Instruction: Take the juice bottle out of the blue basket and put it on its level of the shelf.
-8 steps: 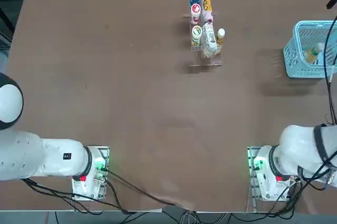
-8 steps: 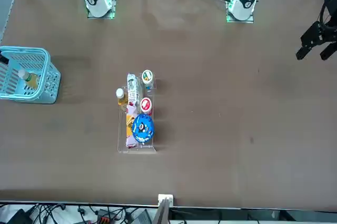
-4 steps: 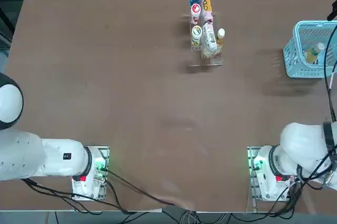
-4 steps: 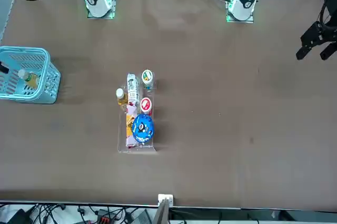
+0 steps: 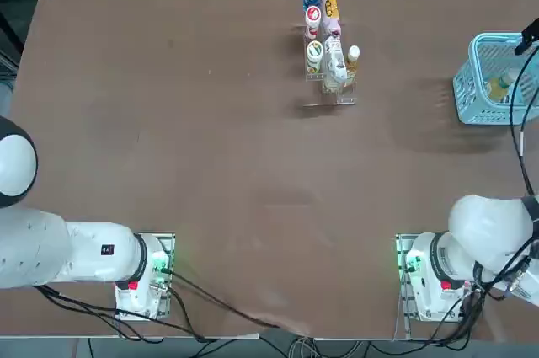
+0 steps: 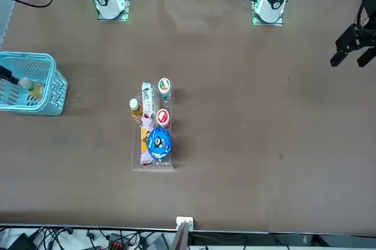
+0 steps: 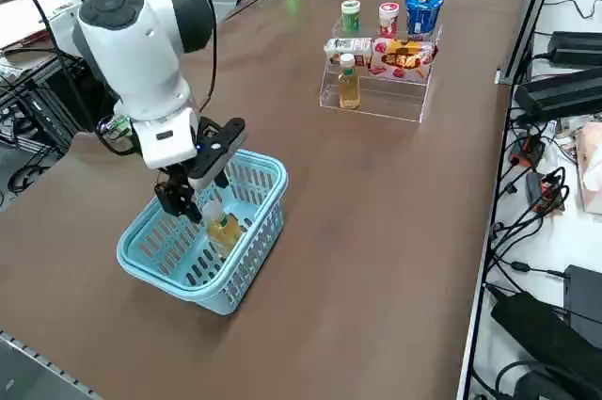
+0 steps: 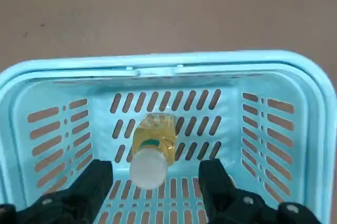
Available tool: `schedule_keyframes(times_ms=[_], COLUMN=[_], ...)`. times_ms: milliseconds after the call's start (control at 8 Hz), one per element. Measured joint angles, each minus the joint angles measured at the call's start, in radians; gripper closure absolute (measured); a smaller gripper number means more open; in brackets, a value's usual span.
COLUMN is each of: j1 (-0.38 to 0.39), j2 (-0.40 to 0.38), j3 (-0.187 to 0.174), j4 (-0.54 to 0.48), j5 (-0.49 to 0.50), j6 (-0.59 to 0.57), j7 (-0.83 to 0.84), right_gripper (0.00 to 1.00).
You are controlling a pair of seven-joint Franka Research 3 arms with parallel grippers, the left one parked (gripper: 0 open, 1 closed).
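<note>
Surface [image 5: 210, 164]: flat, matte brown, uniform.

Blue basket [image 7: 246, 248]: light blue rectangular moulded plastic, rolled rim, walls cut with rows of slanted slots. Lower left of the right side view; right edge of the top view [image 5: 470, 88], where the frame cuts it off; left edge of the front view [image 6: 50, 94].

Juice bottle [image 8: 151, 147]: small, slim, clear plastic, amber-yellow liquid, white cap. Stands inside the blue basket, leaning toward one slotted wall; its base is hidden by its own body in the right wrist view. Also seen in the right side view [image 7: 223, 228].

Right end effector [image 7: 186, 200]: black, two fingers, pointing down into the basket mouth. Fingers stand apart, one on each side of the white cap [image 8: 148, 167], with a gap to each; nothing gripped. In the right wrist view only the dark finger ends [image 8: 96, 181] show. In the top view the end effector is mostly out of frame at the right edge.

Shelf [image 7: 376, 99]: small stepped rack of thin see-through plastic, edges hard to trace against the brown. Upper centre of the right side view, well apart from the basket. It carries a second amber bottle [image 7: 349, 82] on the lowest step, flat packets above it, and small white bottles and a blue-topped container [image 7: 422, 12] at the back. Labels too small to read.
</note>
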Motion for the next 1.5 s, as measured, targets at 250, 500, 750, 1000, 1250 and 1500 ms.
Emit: schedule_keyframes(times_ms=[250,500,750,1000,1250,1500], j1=[0.000,0.000,-0.001,-0.001,-0.001,-0.002], j2=[0.000,0.000,0.000,0.004,0.013,0.030], j3=[0.003,0.004,0.004,0.004,0.004,0.004], j4=[-0.055,-0.087,-0.137,-0.160,-0.160,-0.160], j5=[0.000,0.000,0.000,0.000,0.000,0.000], j6=[0.064,0.103,0.168,0.187,0.194,0.211], j7=[0.000,0.000,-0.001,-0.001,-0.002,-0.002], right_gripper=[0.00,0.00,0.00,0.00,0.08,0.12])
